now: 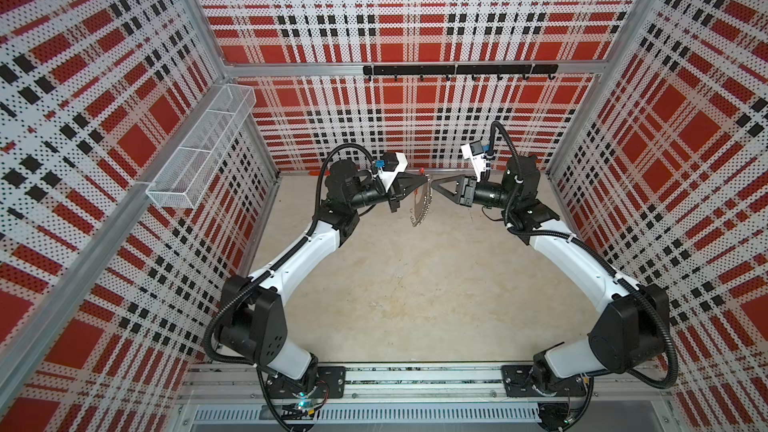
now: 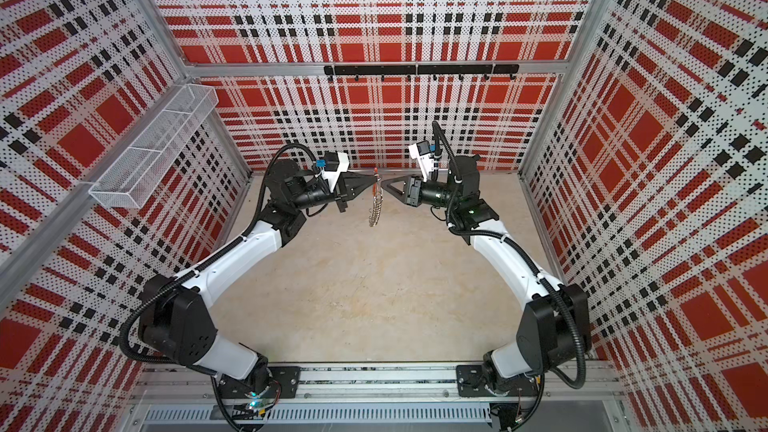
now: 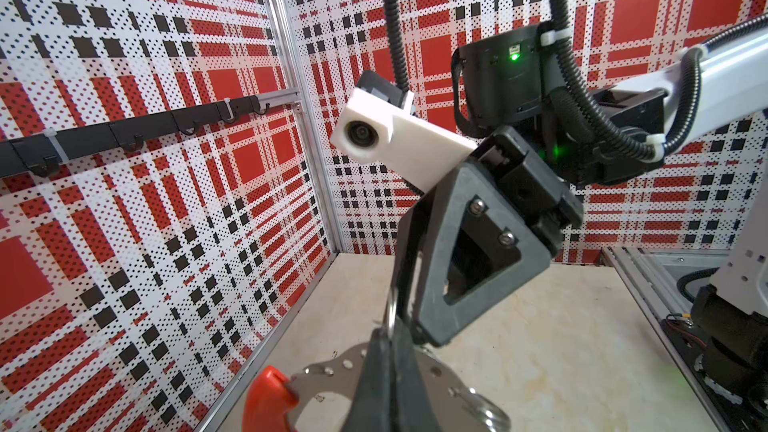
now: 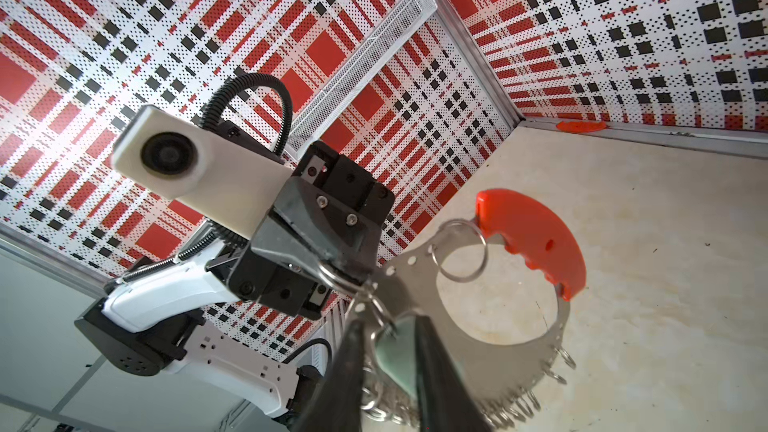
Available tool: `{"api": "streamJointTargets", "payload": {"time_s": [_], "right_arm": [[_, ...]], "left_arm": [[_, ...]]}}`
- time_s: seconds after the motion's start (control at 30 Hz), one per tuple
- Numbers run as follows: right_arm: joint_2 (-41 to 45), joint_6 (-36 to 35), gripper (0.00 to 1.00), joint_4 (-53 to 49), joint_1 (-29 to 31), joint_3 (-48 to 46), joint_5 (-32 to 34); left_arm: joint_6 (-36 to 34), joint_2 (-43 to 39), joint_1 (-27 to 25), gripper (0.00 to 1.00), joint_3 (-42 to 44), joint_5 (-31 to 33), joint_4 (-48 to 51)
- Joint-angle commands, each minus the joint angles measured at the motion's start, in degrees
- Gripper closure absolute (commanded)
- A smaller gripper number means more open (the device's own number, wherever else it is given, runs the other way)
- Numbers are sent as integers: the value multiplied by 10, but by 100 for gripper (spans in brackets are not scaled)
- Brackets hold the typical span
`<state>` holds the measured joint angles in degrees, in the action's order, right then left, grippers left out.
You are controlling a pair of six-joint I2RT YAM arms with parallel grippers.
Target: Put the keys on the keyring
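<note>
Claws tip to tip above bench (image 1: 407, 292), walls (image 1: 124, 118) well apart all round, left claw (image 1: 427, 179) clamped on keyring (image 4: 415, 284), right claw (image 1: 433, 194) parted, keys (image 4: 394, 357) between its fingers.

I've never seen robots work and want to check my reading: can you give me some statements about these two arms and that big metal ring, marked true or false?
The left gripper is clamped on the big metal keyring. True.
The keyring lies flat on the table. False: it hangs in the air above the table.
The keyring's handle is blue. False: the handle is orange-red.
A pale teal tag sits between the fingers of the right gripper. True.
Keys hang from the black hook rail on the back wall. False: the hook rail carries no keys.
</note>
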<state>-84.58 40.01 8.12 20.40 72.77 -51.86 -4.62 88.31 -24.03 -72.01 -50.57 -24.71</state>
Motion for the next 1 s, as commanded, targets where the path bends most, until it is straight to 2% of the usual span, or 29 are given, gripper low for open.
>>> {"api": "streamJointTargets", "payload": {"time_s": [0.0, 0.13, 0.23, 0.5, 0.83, 0.97], "right_arm": [[31, -54, 54, -64, -9, 5, 40], [72, -125, 48, -81, -17, 1, 104], [82, -145, 47, -71, -18, 4, 116], [81, -115, 50, 38, -17, -23, 93], [70, -87, 53, 106, -9, -49, 58], [51, -87, 56, 110, -4, -32, 39]], "left_arm": [[23, -26, -6, 100, 10, 1, -51], [30, -29, -5, 100, 28, 7, -59], [35, -32, -6, 100, 36, 12, -64], [45, -30, -4, 100, 47, 19, -76], [85, -24, -4, 100, 49, 4, -98], [128, -17, -6, 100, 45, 0, -111]]}}
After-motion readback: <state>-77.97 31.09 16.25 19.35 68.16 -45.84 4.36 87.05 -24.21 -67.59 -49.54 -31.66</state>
